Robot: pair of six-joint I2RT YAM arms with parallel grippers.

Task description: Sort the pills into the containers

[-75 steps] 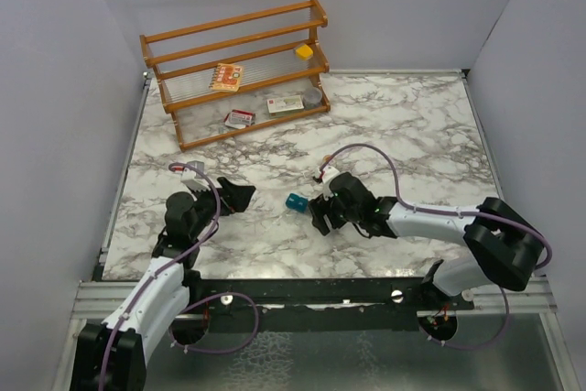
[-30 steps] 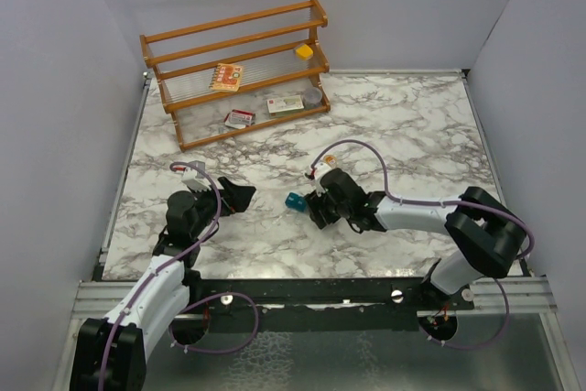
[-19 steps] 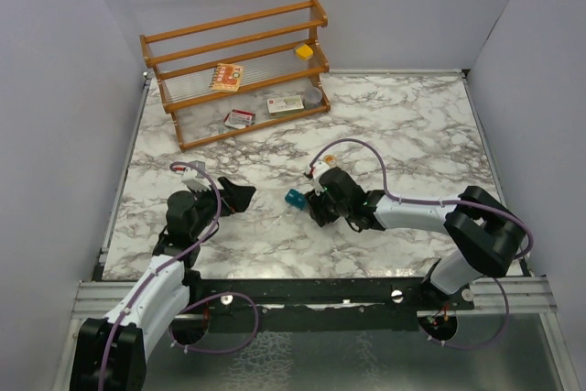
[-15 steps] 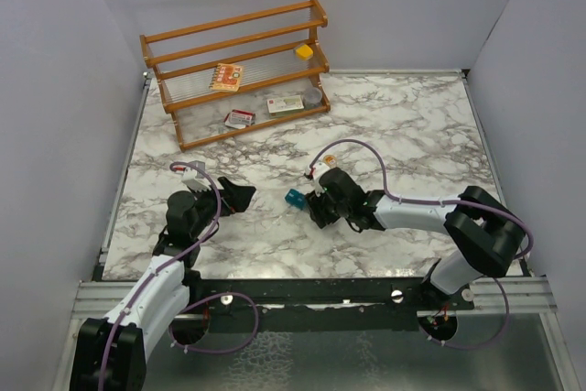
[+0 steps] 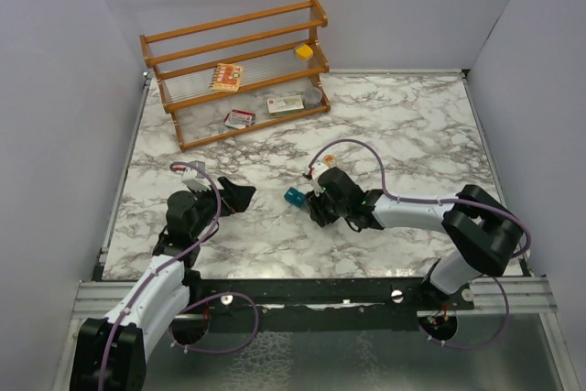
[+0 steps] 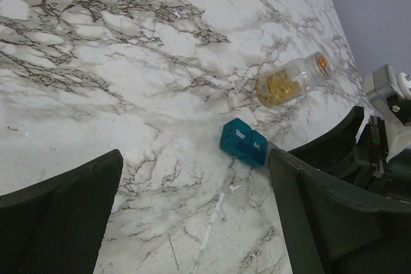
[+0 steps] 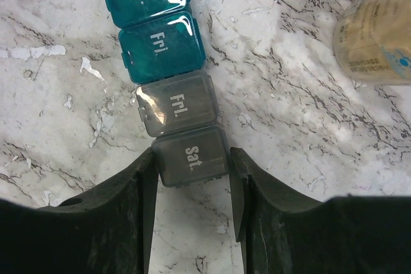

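Broadly, the white grey-veined marble table [image 5: 412, 135] carries everything. The left gripper [image 6: 194, 157] hangs over it with its jaws spread wide and nothing between them. The right gripper [image 7: 191, 160] is low over the task's things.

Just beside it, apart from the strip, a clear plastic bottle of yellowish pills [image 6: 292, 80] stands upright.

Smaller is the short strip of joined square containers [image 7: 166, 75], two teal and two grey translucent. It lies flat near the table's middle, lids up.

Smallest is the grey end cell marked Sat. [image 7: 191, 155]. The right jaws bracket it, their pads right at its side walls. Most likely they already press it.

The strip looks very light, stiff and thin-walled, probably slick. It would likely skid on the marble or pivot at its joints. The best hold seems to be low across the end cell's side walls, gently and clear of the lid.
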